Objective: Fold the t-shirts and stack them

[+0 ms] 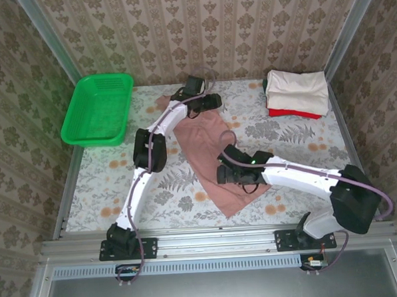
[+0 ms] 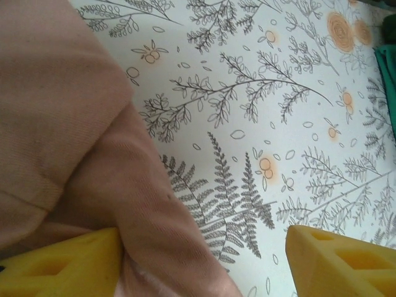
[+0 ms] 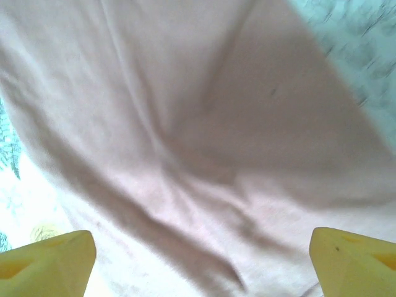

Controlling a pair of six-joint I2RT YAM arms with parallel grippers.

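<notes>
- From above, the pink shirt [image 1: 209,158] lies in the middle of the worktop [image 1: 298,143] as a long, slanted strip, narrowed but not yet squared up.
- The left fingers [image 1: 198,107] sit over its far end and the right fingers [image 1: 225,174] over its near half.
- A cream shirt [image 1: 298,87] lies folded on a red shirt [image 1: 293,112] at the far right, well apart from the pink one. A green basket [image 1: 74,125] stands at the far left.
- In the left wrist view, the two yellow fingers are spread wide and grasp nothing.
- A doubled edge of the pink shirt [image 2: 74,142] runs past one finger, while mostly bare worktop [image 2: 278,93] lies between them.
- The risk here is that closing catches just the top layer, or almost no cloth, so the edge slips out on the lift and the fold falls open.
- In the right wrist view, the fingers are released too, set wide above rumpled pink cloth [image 3: 185,136].
- Here a pinch in the middle of the cloth, not at a hem, would gather a ridge and drag the layers askew.
- Since the strip lies at a slant, uneven pulls by the two arms could twist it. A crooked fold would then sit badly on the stack.
</notes>
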